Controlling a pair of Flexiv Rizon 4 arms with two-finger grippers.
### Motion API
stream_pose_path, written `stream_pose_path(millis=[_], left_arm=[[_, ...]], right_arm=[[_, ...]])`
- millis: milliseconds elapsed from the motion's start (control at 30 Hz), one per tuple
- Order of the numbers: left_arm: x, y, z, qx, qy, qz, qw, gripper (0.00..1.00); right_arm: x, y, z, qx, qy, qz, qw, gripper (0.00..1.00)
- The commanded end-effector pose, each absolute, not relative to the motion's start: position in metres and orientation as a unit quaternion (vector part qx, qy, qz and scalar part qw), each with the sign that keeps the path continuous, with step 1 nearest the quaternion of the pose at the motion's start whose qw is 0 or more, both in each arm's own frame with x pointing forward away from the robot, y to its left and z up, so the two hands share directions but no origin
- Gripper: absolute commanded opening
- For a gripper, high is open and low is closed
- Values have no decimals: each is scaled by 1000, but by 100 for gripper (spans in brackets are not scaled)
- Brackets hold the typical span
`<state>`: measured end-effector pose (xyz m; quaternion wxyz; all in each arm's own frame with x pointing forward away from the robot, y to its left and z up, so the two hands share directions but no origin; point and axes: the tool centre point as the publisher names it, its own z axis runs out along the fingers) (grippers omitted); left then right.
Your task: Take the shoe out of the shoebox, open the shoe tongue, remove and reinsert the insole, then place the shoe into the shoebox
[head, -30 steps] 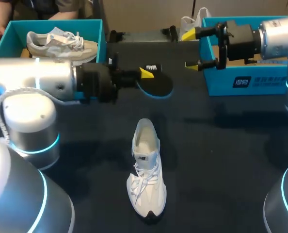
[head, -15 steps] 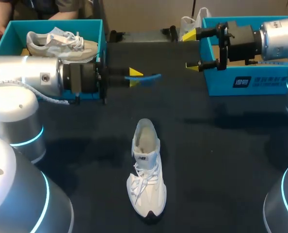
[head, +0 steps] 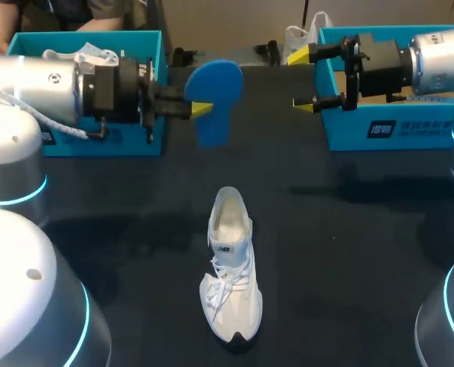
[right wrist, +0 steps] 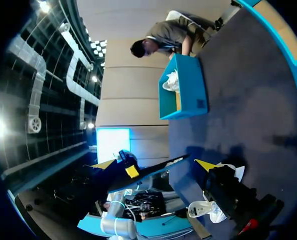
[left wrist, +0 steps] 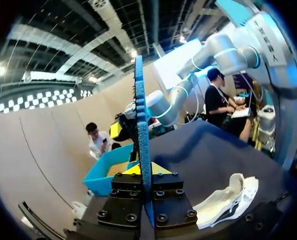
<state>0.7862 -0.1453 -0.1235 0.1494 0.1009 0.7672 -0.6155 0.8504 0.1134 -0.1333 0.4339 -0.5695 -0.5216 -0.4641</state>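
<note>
My left gripper (head: 199, 108) is clamped on the blue insole (head: 212, 90), with both yellow tips pinching it near the middle of its length. In my left wrist view the insole (left wrist: 141, 125) stands edge-on, straight up out of the gripper (left wrist: 144, 170). The left arm lies level above the table, coming in from 9 o'clock and pointing toward 3. It holds the insole in the air, long axis running 12 to 6, with the broad blue face showing in the head view.

My right gripper (head: 299, 79) is spread wide with nothing between its fingers. Its arm is level too, coming in from 3 o'clock and pointing toward 9, so the two grippers face each other across a gap of open air.

The right fingertips reach past the left wall of the right shoebox (head: 380, 131), on its 9 o'clock side. The left gripper is just at 3 o'clock of the left shoebox (head: 160, 84), where a second shoe (head: 82, 53) lies.

The white shoe (head: 231, 267) lies on the dark table (head: 349, 252) at 6 o'clock of the insole. Its heel is at 12 and its toe at 6, and it is well apart from both boxes and both arms.
</note>
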Motion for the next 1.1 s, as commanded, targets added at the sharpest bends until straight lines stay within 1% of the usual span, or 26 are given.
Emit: stream_pose_path(millis=[33, 200, 333, 500, 700, 767, 867, 933, 1100], left_arm=[[782, -144, -120, 41, 786, -607, 110, 0], [782, -144, -120, 41, 786, -607, 110, 0], [788, -146, -136, -67, 799, -597, 30, 0], [786, -144, -146, -116, 806, -581, 1, 0], [784, -141, -144, -168, 799, -576, -45, 0], [784, -138, -144, -177, 790, -582, -72, 0], [789, -134, -148, -221, 768, -587, -133, 0], [791, -134, -151, -234, 762, -586, -145, 0], [798, -140, -160, -283, 740, -570, -219, 0]], right_arm=[[849, 114, -133, -571, -522, -463, 432, 100], [849, 114, -133, -571, -522, -463, 432, 100], [849, 114, -133, -571, -522, -463, 432, 100], [849, 114, -133, -571, -522, -463, 432, 100], [849, 114, -133, -571, -522, -463, 432, 100], [849, 114, -133, -571, -522, -463, 432, 100], [849, 114, -133, -571, -522, -463, 432, 100], [849, 114, -133, -571, -522, -463, 432, 100], [849, 114, -133, -571, -522, -463, 432, 100]])
